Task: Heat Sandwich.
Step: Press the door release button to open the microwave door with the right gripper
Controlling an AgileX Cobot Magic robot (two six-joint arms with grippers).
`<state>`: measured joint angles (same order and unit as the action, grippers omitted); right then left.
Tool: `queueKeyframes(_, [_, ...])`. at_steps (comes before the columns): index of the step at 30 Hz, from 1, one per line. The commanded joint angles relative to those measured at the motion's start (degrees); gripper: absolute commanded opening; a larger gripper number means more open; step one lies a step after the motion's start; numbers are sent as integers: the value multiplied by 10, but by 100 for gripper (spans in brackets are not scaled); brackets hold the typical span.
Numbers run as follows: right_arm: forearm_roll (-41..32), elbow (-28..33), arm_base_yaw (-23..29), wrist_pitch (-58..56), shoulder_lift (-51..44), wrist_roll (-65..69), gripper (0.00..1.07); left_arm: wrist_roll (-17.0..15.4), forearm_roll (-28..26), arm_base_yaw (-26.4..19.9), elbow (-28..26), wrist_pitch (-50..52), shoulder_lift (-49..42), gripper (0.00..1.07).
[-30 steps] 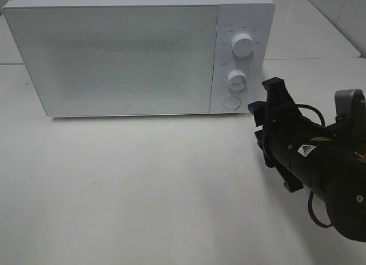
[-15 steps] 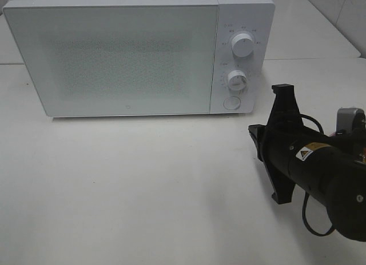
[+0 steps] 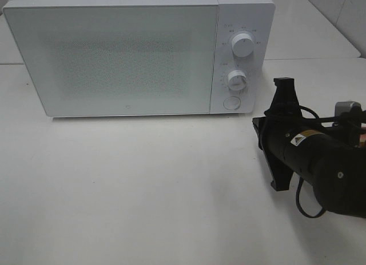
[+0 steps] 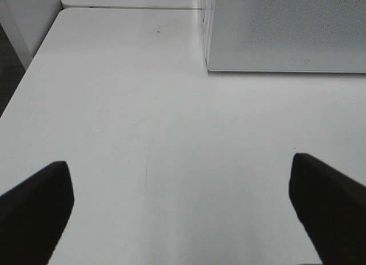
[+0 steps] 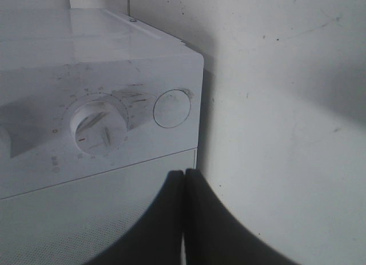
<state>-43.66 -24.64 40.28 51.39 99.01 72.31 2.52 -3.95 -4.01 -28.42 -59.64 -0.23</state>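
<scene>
The left gripper (image 4: 180,165), seen only by its own wrist camera, hangs with fingers wide apart over the white table (image 4: 143,105). The microwave (image 3: 114,53) fills the upper left of the high view, door closed. The right gripper (image 5: 184,182), fingers pressed together and empty, points toward the microwave's round button (image 3: 231,103), probably to pop the door, which calls for a straight push. The sandwich shows nowhere, so its look cannot be told.

Bright flat light, washed-out whites, soft shadows, mild blur
</scene>
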Motion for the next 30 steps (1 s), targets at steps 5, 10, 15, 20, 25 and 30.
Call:
queueKeyframes(5, [44, -58, -35, -13, 46, -7, 0, -1, -6, 1, 2, 3, -15, 97])
queueKeyframes(10, [49, -97, -51, -26, 78, -6, 0, -1, -6, 1, 2, 3, -15, 97])
queueKeyframes(15, [53, -131, -66, -43, 107, -2, 0, 0, -6, 1, 2, 3, -15, 97])
queueKeyframes(20, [54, -174, -70, -50, 137, -2, 0, 0, -6, 1, 2, 3, -15, 97])
queueKeyframes(25, [55, -202, -82, -67, 161, 13, 0, 0, -6, 1, 2, 3, -15, 97])
queueKeyframes(30, [58, -221, -97, -76, 174, 17, 0, 0, -6, 1, 2, 3, -15, 97])
